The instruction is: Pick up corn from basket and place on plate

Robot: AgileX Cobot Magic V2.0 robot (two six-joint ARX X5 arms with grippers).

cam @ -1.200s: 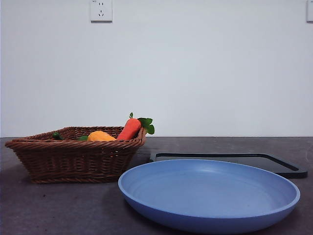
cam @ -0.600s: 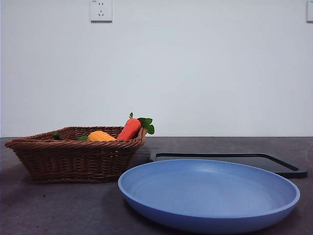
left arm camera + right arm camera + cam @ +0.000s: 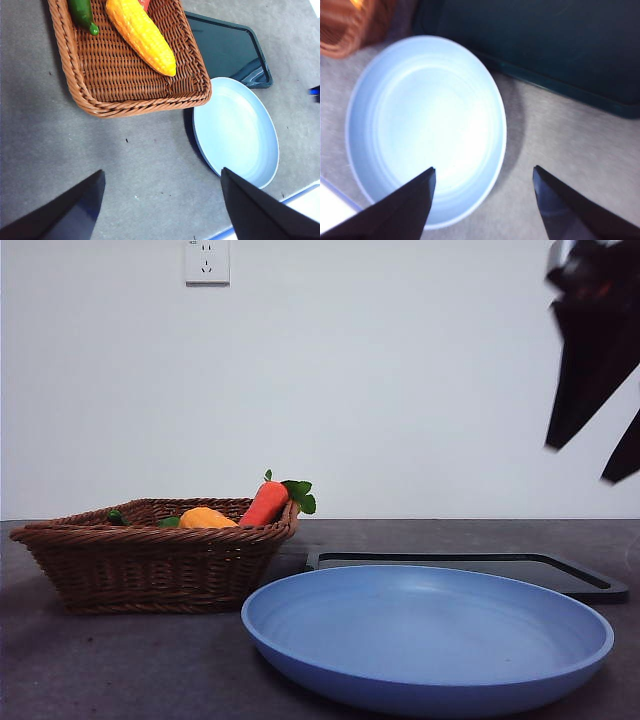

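corn (image 3: 141,33) in basket (image 3: 130,102), half hidden from front, right gripper (image 3: 484,176) open above plate (image 3: 380,90), left gripper (image 3: 162,182) open

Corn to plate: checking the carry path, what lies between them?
Only the basket's woven floor and near rim separate the corn from the plate, in the left wrist view.

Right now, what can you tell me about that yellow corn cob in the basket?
The corn is an orange-yellow toy cob with rows of bumpy kernels, tapering to a blunt tip, and it looks like plastic or rubber. It lies on its side, slantwise on the woven floor of the brown wicker basket, with a green vegetable beside it. From the front view only its rounded top shows above the rim, next to the carrot. Neither hand touches it, and the blue plate holds nothing.
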